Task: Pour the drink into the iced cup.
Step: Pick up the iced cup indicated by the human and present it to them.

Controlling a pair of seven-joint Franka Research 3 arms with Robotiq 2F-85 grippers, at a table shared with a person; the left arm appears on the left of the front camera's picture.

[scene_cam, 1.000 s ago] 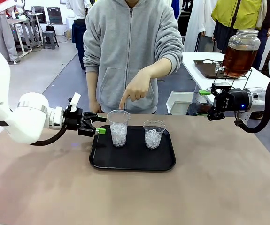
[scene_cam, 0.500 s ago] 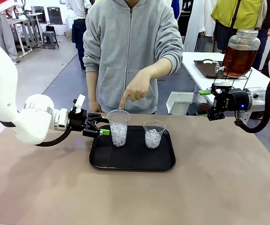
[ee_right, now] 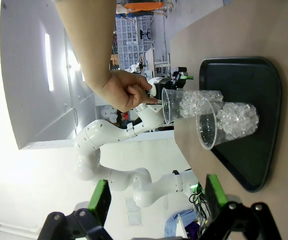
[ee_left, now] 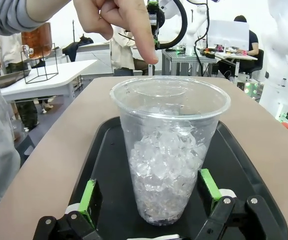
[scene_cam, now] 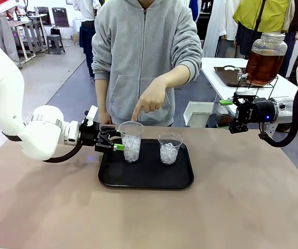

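Note:
Two clear cups of ice stand on a black tray (scene_cam: 146, 176). The left iced cup (scene_cam: 131, 142) (ee_left: 170, 145) sits between the spread fingers of my left gripper (scene_cam: 116, 140) (ee_left: 149, 192), which is open; its green pads (ee_left: 87, 195) stand apart from the cup's sides. A person's hand (scene_cam: 147, 101) points a finger (ee_left: 141, 35) down at this cup. The right iced cup (scene_cam: 170, 148) (ee_right: 229, 122) stands free. The drink, amber-brown, fills a large glass jar (scene_cam: 265, 57) (ee_left: 36, 40) on a wire stand. My right gripper (scene_cam: 226, 111) (ee_right: 159, 197) hangs open in the air below the jar.
The jar's stand rests on a white side table (scene_cam: 226, 85) beyond the brown table's far right corner, next to a dark tray (scene_cam: 229, 75). A white bin (scene_cam: 198, 114) sits by the far edge. The person stands close behind the black tray.
My left gripper has moved right, from beside the tray to around the left cup. The right arm and the pointing hand have stayed still.

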